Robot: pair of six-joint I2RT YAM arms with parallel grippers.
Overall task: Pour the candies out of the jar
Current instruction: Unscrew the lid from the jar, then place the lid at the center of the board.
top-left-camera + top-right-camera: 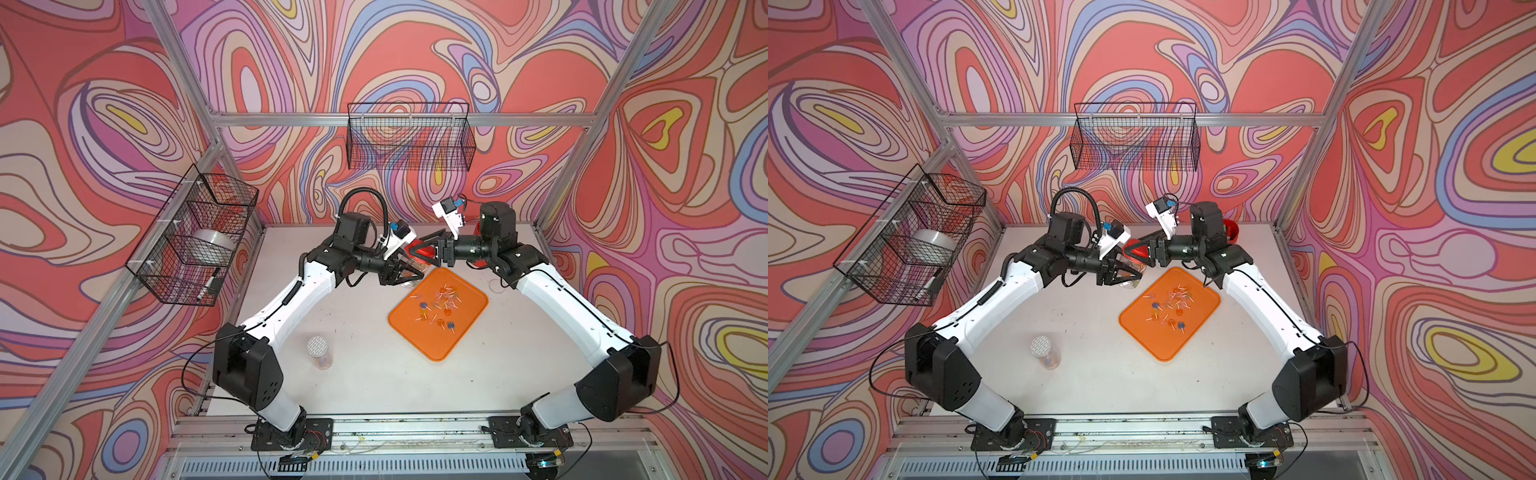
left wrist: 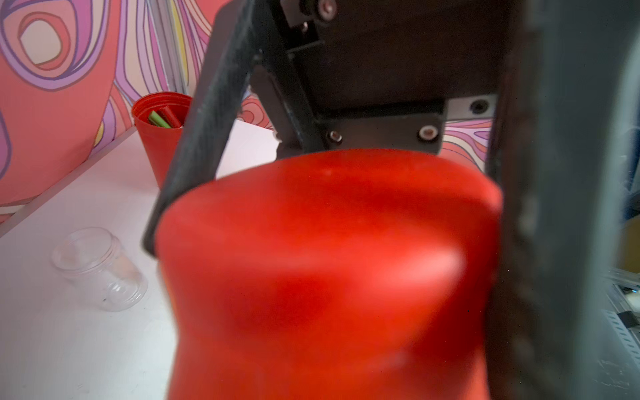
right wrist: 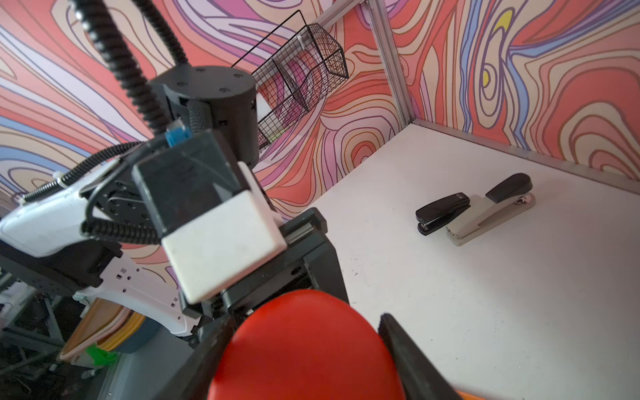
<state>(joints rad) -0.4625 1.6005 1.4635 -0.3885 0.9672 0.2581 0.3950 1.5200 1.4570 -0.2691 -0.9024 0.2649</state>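
Note:
The candies (image 1: 438, 305) lie scattered on the orange tray (image 1: 432, 345) in both top views, the candies (image 1: 1169, 305) near its far half. Just off the tray's far-left corner my left gripper (image 1: 417, 275) is shut on a clear jar (image 1: 406, 284), held near its neck. The red lid (image 1: 423, 252) sits at the jar's top, and my right gripper (image 1: 411, 249) is shut on it from the right. In the right wrist view the lid (image 3: 304, 349) sits between both fingers. I cannot tell what the jar holds or whether the lid is still fastened.
A second jar with a white lid (image 1: 320, 352) stands front left. An empty clear jar (image 2: 100, 268) stands upright near a red cup of pens (image 2: 159, 138). Two staplers (image 3: 474, 211) lie by the back wall. Wire baskets (image 1: 409, 137) hang on the walls.

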